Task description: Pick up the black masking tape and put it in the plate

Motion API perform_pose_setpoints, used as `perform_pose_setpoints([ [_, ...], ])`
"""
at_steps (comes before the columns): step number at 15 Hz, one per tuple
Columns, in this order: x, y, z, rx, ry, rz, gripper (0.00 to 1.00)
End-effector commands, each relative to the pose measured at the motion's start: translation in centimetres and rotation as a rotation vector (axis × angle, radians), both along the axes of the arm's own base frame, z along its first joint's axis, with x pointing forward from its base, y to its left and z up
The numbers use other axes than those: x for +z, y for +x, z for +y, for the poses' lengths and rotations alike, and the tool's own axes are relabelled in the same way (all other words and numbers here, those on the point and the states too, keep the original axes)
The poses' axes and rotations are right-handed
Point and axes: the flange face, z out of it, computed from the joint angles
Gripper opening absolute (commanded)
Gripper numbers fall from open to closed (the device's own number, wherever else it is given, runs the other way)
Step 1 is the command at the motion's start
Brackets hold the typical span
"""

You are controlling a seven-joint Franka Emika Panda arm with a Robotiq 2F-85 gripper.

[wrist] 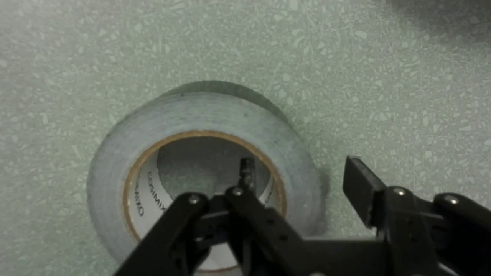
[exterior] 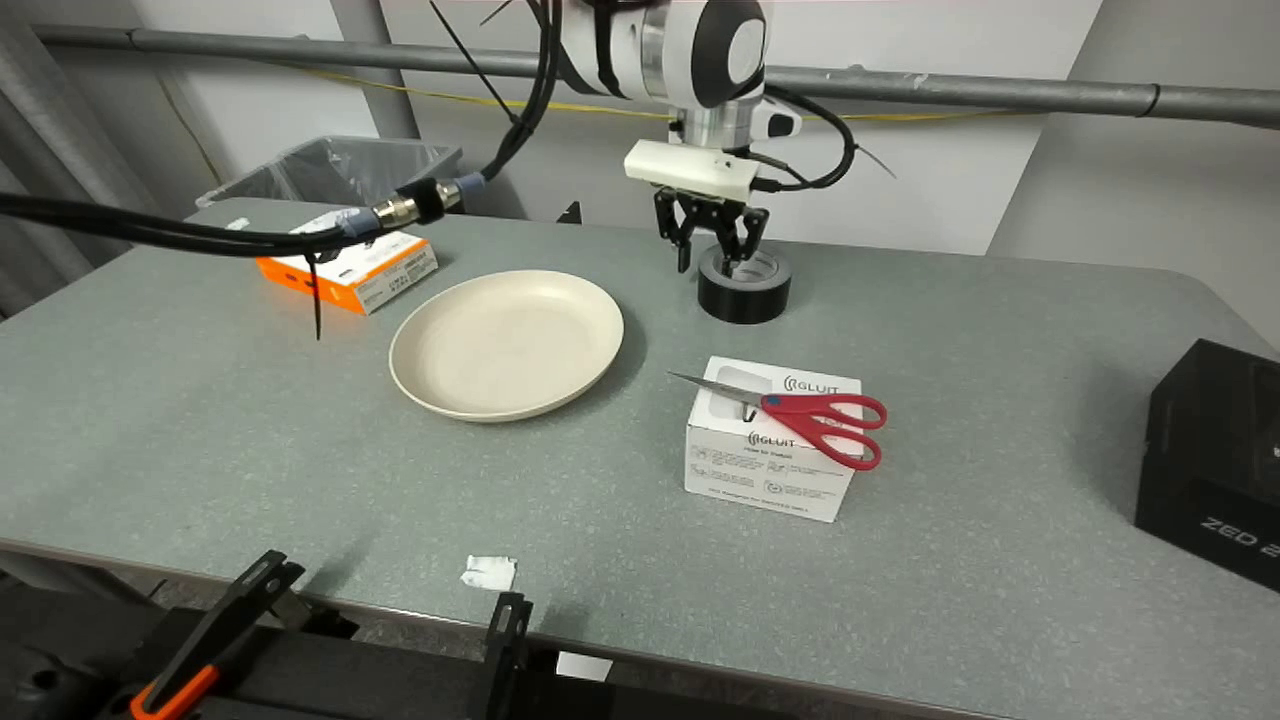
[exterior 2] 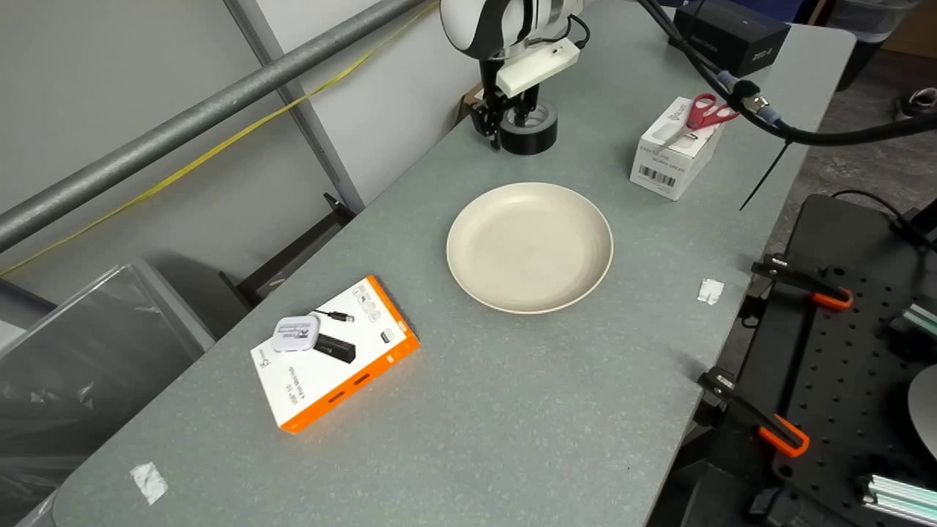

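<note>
The black masking tape (exterior: pixel 744 304) lies flat on the table at the back, right of the plate (exterior: pixel 506 345). In an exterior view the tape (exterior 2: pixel 528 142) is just beyond the plate (exterior 2: pixel 528 247), which holds nothing. My gripper (exterior: pixel 706 264) is open and points down at the tape. In the wrist view the gripper (wrist: pixel 299 172) has one finger over or in the hollow centre of the tape (wrist: pixel 207 111). The other finger is outside the ring, with a gap to its outer side. The exact finger depth is unclear. The gripper's linkage hides the ring's near part.
A white box (exterior: pixel 765 470) with red scissors (exterior: pixel 820 415) on top stands in front of the tape. A white and orange box (exterior 2: pixel 333 359) lies beside the plate. A large black box (exterior: pixel 1215 460) is at the table's far end. A wall and grey pipe (exterior: pixel 950 93) run behind.
</note>
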Motion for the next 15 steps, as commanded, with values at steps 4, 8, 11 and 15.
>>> perform_pose_setpoints([
  [4, 3.7, 1.8, 1.0, 0.004, 0.049, -0.046, 0.09],
  [8, 8.5, 1.5, 4.8, 0.067, 0.088, -0.076, 0.06],
  [11, 12.9, 0.0, 8.4, 0.175, 0.095, -0.124, 0.06],
  [15, 17.1, -3.9, 13.7, 0.349, 0.105, -0.124, 0.06],
])
